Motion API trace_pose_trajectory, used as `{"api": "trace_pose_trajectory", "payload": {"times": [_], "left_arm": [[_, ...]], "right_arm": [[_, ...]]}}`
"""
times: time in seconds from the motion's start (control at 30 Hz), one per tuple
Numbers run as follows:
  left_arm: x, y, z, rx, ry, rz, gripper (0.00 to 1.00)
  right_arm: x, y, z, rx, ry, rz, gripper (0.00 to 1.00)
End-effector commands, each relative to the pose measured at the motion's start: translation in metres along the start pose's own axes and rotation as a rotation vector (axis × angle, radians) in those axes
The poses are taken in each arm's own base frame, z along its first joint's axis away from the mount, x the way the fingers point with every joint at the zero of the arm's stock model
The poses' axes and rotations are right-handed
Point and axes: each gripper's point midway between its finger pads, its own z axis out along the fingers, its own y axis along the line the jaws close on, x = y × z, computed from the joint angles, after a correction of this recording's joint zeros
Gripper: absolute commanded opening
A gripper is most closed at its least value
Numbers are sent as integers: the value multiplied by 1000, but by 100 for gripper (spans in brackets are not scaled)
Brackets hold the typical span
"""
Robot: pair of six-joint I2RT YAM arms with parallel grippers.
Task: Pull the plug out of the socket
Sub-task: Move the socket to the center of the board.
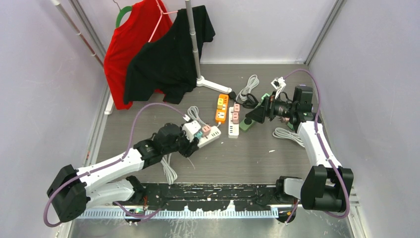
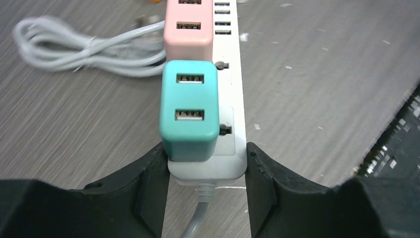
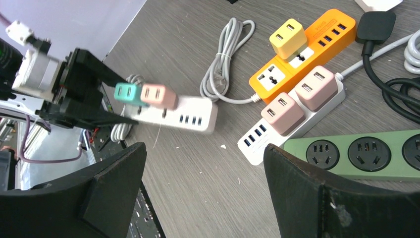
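Presently my left end effector [image 2: 205, 163] is pinching the end of the white strip [image 2: 230, 99], one finger on each side, where its cable leaves. The teal plug [image 2: 189, 111] sits in that end's socket, left of centre above the tabletop [image 2: 322, 89], with a pink plug [image 2: 188, 27] just beyond. My right end effector [image 3: 204, 153] hangs spread wide near the green strip [image 3: 356, 156].

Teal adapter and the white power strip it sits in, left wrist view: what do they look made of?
The teal adapter: probably moulded plastic, matte; rounded edges, even colour, metal-looking USB inserts. The white power strip: likely plastic too, smoother and slightly glossy, with a soft sheen along its edge.
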Motion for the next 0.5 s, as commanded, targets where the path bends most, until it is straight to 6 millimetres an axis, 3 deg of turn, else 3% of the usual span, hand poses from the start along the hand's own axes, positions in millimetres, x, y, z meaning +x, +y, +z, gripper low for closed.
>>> {"api": "trace_pose_trajectory", "payload": {"times": [0.0, 0.23, 0.4, 0.47], "left_arm": [[-52, -53, 4, 239, -235, 180, 0], [-35, -114, 32, 456, -191, 331, 0], [-16, -130, 58, 502, -127, 333, 1], [-9, -132, 65, 507, -107, 320, 8]], "right_arm": [[-17, 8, -3, -16, -18, -92, 93], [-15, 13, -6, -24, -5, -144, 93], [-12, 16, -9, -30, 5, -193, 93], [-9, 16, -10, -30, 17, -210, 92]]}}
